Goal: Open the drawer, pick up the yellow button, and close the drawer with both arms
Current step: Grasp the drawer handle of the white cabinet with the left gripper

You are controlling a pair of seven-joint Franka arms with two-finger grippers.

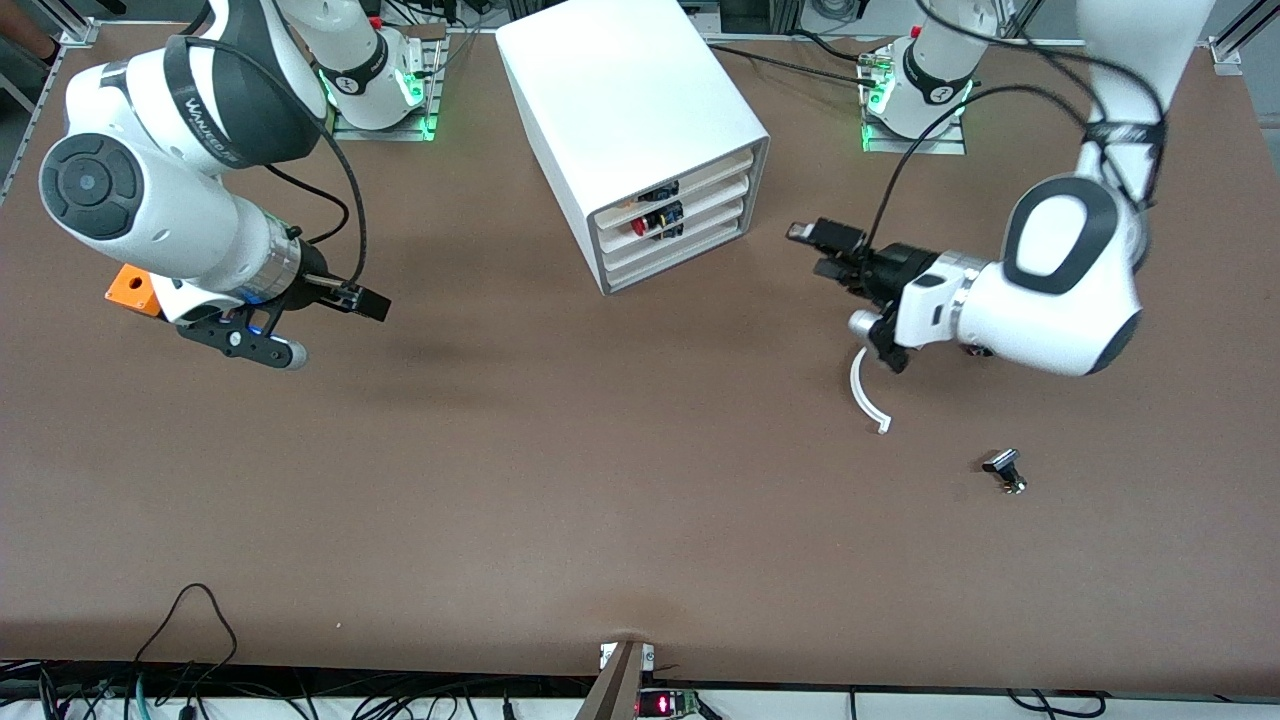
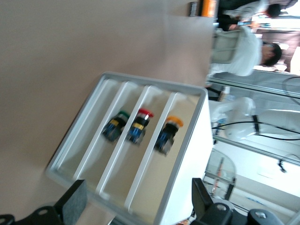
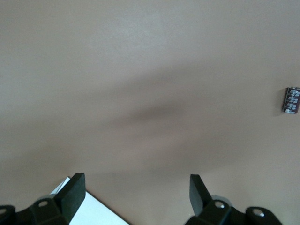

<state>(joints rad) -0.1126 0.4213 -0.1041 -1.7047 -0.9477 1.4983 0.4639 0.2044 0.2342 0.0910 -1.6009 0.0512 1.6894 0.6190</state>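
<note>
The white cabinet (image 1: 630, 90) stands at the middle of the table near the arms' bases. Its top drawer (image 1: 705, 172) sits flush with the three below it. The orange-yellow button (image 1: 655, 193) lies inside it. In the left wrist view the top drawer (image 2: 180, 140) holds the orange-yellow button (image 2: 168, 133). My left gripper (image 1: 815, 250) is open and empty, in the air in front of the drawers and apart from them; it also shows in the left wrist view (image 2: 138, 204). My right gripper (image 1: 345, 300) is open and empty over the table toward the right arm's end; it also shows in the right wrist view (image 3: 136, 192).
A red-capped button (image 2: 139, 124) and a green-capped one (image 2: 117, 124) lie in the lower drawers. An orange box (image 1: 135, 290) sits under the right arm. A white curved strip (image 1: 865, 395) and a small black part (image 1: 1005, 472) lie on the table under the left arm.
</note>
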